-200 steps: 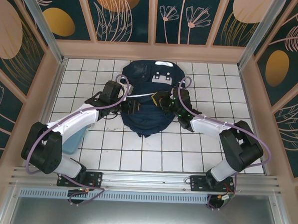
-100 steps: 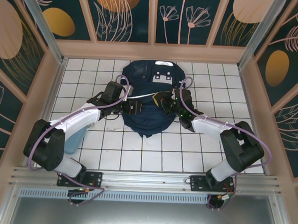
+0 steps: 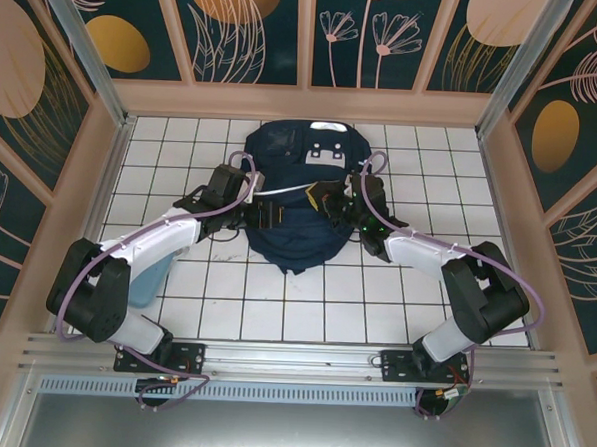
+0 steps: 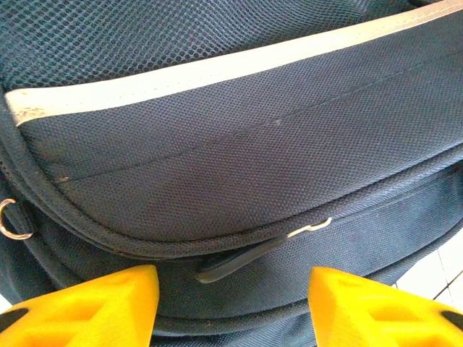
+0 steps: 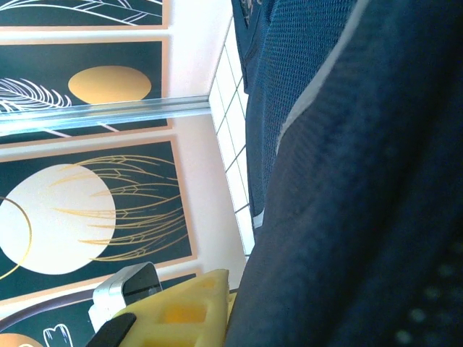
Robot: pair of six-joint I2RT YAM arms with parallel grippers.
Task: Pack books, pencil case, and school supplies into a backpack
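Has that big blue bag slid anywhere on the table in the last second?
No. The backpack sits where it did: its lower edge crosses the same white tiles as a second ago.

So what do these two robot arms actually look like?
Both the left arm and right arm have glossy white shells between bulky black joints, with lilac cables looping alongside. The left gripper and right gripper carry chunky yellow fingers with moulded recesses. A small green light glows near the right wrist.
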